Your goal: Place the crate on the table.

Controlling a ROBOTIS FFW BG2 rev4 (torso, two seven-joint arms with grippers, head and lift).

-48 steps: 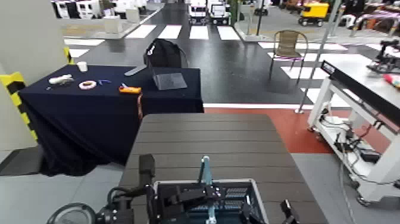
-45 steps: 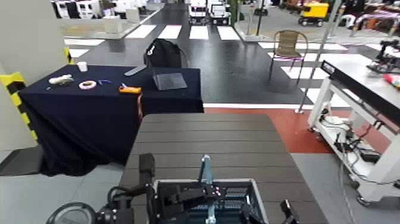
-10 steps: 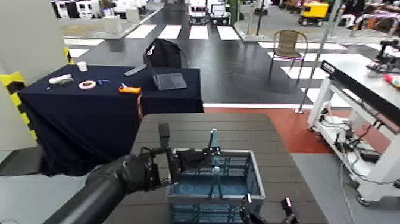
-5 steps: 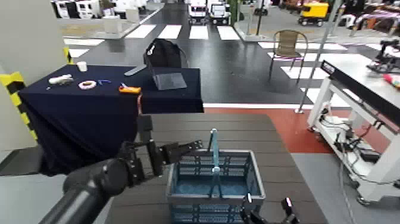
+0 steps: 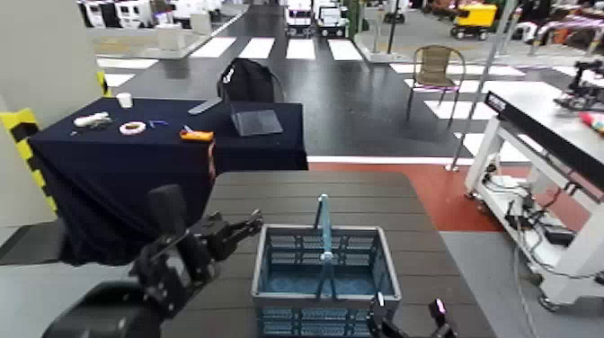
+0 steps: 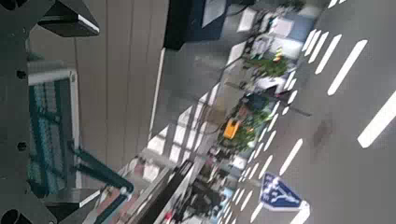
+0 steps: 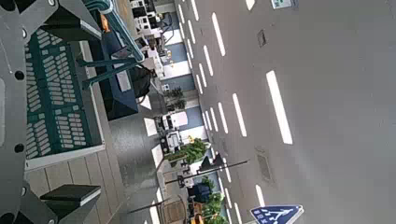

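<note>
The blue-grey lattice crate [image 5: 322, 274] with its upright teal handle [image 5: 323, 225] stands on the dark brown slatted table [image 5: 310, 193], near the front edge. My left gripper [image 5: 237, 228] is open and empty, just left of the crate and apart from it. In the left wrist view the gripper [image 6: 56, 112] looks past the crate's edge [image 6: 51, 131] and the table slats [image 6: 121, 75]. My right gripper [image 5: 407, 315] is open at the crate's near right corner. In the right wrist view the crate [image 7: 51, 89] lies beyond that open gripper [image 7: 67, 107].
A navy-draped table [image 5: 135, 157] with a laptop [image 5: 256, 121] and small items stands far left. A white-framed workbench [image 5: 548, 135] is at the right. A chair [image 5: 436, 67] and a black bag [image 5: 247, 81] stand behind.
The crate was carried forward onto the table. My left gripper then let go of the handle and drew back to the left. The right gripper has stayed low.
</note>
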